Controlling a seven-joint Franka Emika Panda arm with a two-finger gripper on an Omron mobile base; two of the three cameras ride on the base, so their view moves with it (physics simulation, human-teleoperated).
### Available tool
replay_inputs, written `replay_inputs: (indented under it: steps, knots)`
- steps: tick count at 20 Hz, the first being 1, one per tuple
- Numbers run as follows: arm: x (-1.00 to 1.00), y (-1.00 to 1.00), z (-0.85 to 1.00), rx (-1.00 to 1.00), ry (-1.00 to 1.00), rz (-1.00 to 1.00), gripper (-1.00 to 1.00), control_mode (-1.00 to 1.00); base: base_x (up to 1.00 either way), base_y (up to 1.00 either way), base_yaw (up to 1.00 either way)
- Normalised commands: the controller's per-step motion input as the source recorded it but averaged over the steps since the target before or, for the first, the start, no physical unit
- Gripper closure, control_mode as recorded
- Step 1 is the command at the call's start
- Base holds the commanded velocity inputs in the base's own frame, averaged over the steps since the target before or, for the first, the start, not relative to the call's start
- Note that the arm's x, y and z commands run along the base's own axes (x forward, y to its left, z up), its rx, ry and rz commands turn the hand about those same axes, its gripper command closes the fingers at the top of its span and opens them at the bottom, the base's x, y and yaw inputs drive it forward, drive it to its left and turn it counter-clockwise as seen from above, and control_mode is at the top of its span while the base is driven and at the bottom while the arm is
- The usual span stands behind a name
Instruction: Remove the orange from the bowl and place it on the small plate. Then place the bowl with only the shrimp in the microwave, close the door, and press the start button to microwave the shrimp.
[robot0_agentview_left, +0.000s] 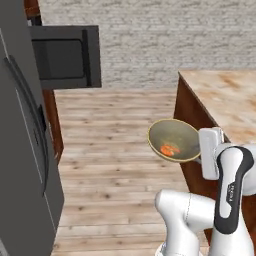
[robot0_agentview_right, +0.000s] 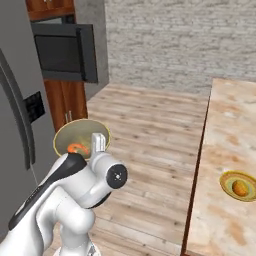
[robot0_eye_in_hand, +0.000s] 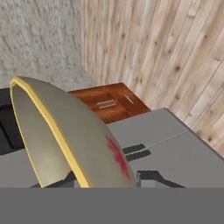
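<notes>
the claw (robot0_agentview_left: 200, 150) pinches the rim of the bowl (robot0_agentview_left: 174, 140), shrimp (robot0_agentview_left: 170, 149) inside, midair above the floor; the orange (robot0_agentview_right: 240, 188) sits on the plate (robot0_agentview_right: 226, 181). best kept level toward the open microwave (robot0_agentview_left: 62, 57).

Open floor (robot0_agentview_left: 120, 150) before microwave (robot0_agentview_left: 62, 57)

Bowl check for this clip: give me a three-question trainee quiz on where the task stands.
1. True or false: the orange lies on the plate.
2. What is in the bowl? A) shrimp B) orange C) nothing
3. Fill in: the microwave door is ___.

Key: 1 true. 2 A: the shrimp alone. 3 open. The hand grips the bowl's rim above the floor.
</notes>
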Motion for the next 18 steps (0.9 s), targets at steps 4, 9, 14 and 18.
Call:
replay_inputs:
  steps: [4,9,14,18]
  knots:
    - [0.00,0.00,0.00,0.00,0.00,0.00,1.00,1.00,1.00,0.09,-0.14]
    - [0.00,0.00,0.00,0.00,0.00,0.00,1.00,1.00,1.00,-0.15,-0.01]
    - [0.00,0.00,0.00,0.00,0.00,0.00,1.00,1.00,1.00,-0.01,0.09]
    - [0.00,0.00,0.00,0.00,0.00,0.00,1.00,1.00,1.00,-0.01,0.23]
